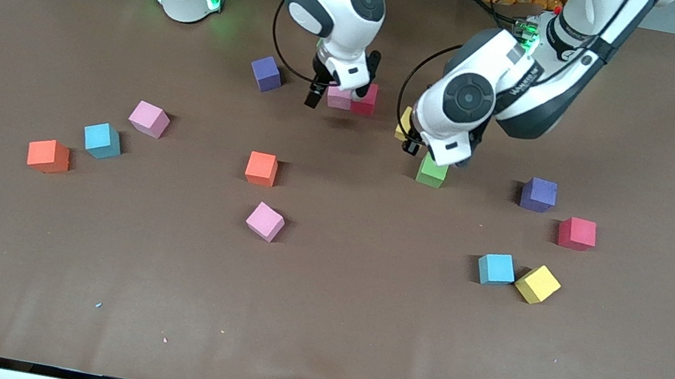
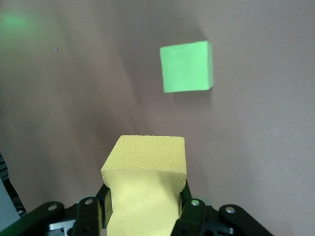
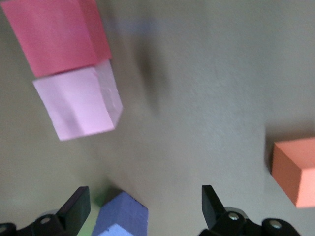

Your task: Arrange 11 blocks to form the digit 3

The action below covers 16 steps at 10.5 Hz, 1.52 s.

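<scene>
Left gripper (image 2: 142,211) clenched on a yellow block (image 2: 145,187), up in the air, just beside the green block (image 1: 431,171) on the table (image 1: 314,324). Right gripper (image 3: 142,206) spread wide, holding nothing, over the table by touching pink (image 3: 78,103) and red (image 3: 54,34) blocks; purple block (image 1: 266,73) nearby.

a brown table (image 1: 314,324) is seen, with white, black-jointed arms. matte blocks are coloured thus: 3 pink (image 1: 149,119) (image 1: 265,221) (image 1: 339,98), 2 red (image 1: 577,233) (image 1: 366,99), 2 orange (image 1: 48,156) (image 1: 261,168), 2 blue (image 1: 102,140) (image 1: 496,269), 2 purple (image 1: 266,73) (image 1: 538,194), 1 green (image 1: 431,171), and 2 yellow (image 1: 537,284) (image 2: 145,189).
</scene>
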Motion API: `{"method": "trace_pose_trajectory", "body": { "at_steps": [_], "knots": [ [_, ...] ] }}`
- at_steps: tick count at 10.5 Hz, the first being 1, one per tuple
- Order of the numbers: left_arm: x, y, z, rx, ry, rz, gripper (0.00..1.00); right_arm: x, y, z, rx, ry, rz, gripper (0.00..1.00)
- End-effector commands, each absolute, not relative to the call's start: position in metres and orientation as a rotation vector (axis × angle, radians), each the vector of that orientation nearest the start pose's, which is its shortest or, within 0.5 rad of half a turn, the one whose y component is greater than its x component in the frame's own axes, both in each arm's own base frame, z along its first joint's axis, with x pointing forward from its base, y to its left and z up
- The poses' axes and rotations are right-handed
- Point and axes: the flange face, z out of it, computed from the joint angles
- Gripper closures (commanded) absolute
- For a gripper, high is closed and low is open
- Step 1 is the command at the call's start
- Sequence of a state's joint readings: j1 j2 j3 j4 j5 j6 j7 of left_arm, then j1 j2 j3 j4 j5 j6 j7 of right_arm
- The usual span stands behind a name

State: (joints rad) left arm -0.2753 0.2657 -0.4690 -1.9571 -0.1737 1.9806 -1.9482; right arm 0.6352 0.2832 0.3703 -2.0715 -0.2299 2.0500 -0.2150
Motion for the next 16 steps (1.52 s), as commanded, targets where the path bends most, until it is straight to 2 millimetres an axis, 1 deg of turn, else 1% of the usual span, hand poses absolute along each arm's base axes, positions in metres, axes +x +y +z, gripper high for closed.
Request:
{"method": "trace_pose_trajectory", "body": {
  "at_steps": [1, 2, 3, 4, 5, 6, 7, 8, 9, 10, 12, 13, 15, 16],
  "knots": [
    [0.403, -0.393, 0.329, -2.324, -1.883, 0.447, 1.0, 0.332, 0.41, 0.316, -2.526, -2.076, 0.331, 0.0],
    [0.401, -0.388, 0.321, -2.3, -1.909, 0.442, 1.0, 0.354, 0.387, 0.332, -2.464, -2.076, 0.332, 0.0],
    [0.398, -0.386, 0.315, -2.285, -1.929, 0.436, 1.0, 0.377, 0.361, 0.342, -2.442, -2.06, 0.347, 0.0],
    [0.394, -0.387, 0.31, -2.241, -1.985, 0.429, 1.0, 0.387, 0.349, 0.349, -2.468, -2.024, 0.346, 0.0],
    [0.391, -0.39, 0.308, -2.23, -2.012, 0.424, 1.0, 0.397, 0.337, 0.351, -2.485, -2.0, 0.358, 0.0],
    [0.387, -0.392, 0.305, -2.236, -2.013, 0.422, 1.0, 0.411, 0.321, 0.353, -2.531, -1.94, 0.355, 0.0],
    [0.384, -0.39, 0.297, -2.247, -2.036, 0.412, 1.0, 0.423, 0.312, 0.357, -2.562, -1.947, 0.336, 0.0],
    [0.379, -0.39, 0.29, -2.265, -2.051, 0.407, 1.0, 0.435, 0.302, 0.361, -2.596, -2.032, 0.317, 0.0],
    [0.374, -0.393, 0.288, -2.263, -2.056, 0.407, 1.0, 0.439, 0.301, 0.361, -2.604, -2.14, 0.315, 0.0],
    [0.374, -0.393, 0.287, -2.226, -2.087, 0.402, 1.0, 0.441, 0.298, 0.361, -2.601, -2.165, 0.316, 0.0],
    [0.372, -0.392, 0.281, -2.23, -2.089, 0.396, 1.0, 0.447, 0.3, 0.365, -2.608, -2.194, 0.291, 0.0],
    [0.368, -0.392, 0.276, -2.242, -2.095, 0.39, 1.0, 0.449, 0.296, 0.366, -2.631, -2.146, 0.289, 0.0],
    [0.363, -0.395, 0.272, -2.257, -2.1, 0.385, 1.0, 0.46, 0.279, 0.366, -2.735, -1.888, 0.27, 0.0],
    [0.361, -0.394, 0.269, -2.259, -2.102, 0.384, 1.0, 0.461, 0.274, 0.364, -2.782, -1.795, 0.275, 0.05]
  ]
}}
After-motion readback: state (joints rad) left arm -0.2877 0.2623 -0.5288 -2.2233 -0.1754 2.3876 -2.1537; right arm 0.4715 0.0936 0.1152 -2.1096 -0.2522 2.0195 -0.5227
